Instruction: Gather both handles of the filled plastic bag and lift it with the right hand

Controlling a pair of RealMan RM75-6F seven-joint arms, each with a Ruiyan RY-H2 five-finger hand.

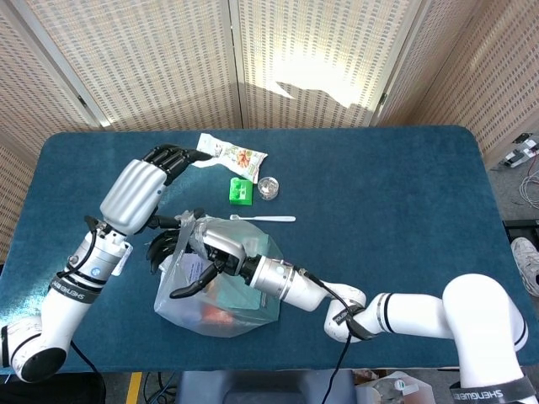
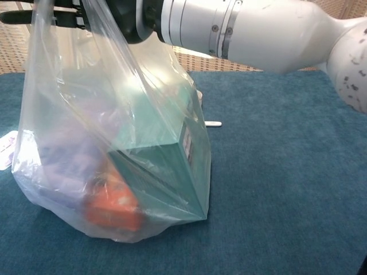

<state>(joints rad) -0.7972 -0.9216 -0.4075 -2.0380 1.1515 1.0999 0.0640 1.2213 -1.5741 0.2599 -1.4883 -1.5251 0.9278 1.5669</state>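
The clear plastic bag [image 1: 221, 290] hangs near the table's front left, holding a teal box [image 2: 166, 166], an orange item [image 2: 112, 209] and something purple [image 2: 63, 154]. My right hand [image 1: 212, 252] grips the gathered handles at the bag's top, pulling the film taut; the chest view shows it at the top edge [image 2: 129, 17]. The bag's bottom hangs clear of the cloth. My left hand [image 1: 139, 192] hovers just left of the bag's top with its fingers [image 1: 168, 155] stretched away toward the back. Its thumb is close to the handles, holding nothing I can see.
On the blue tablecloth [image 1: 396, 194] behind the bag lie a snack packet [image 1: 232, 154], a small green box [image 1: 241, 191], a little clear cup [image 1: 269, 187] and a white spoon [image 1: 265, 219]. Folding screens stand beyond the far edge.
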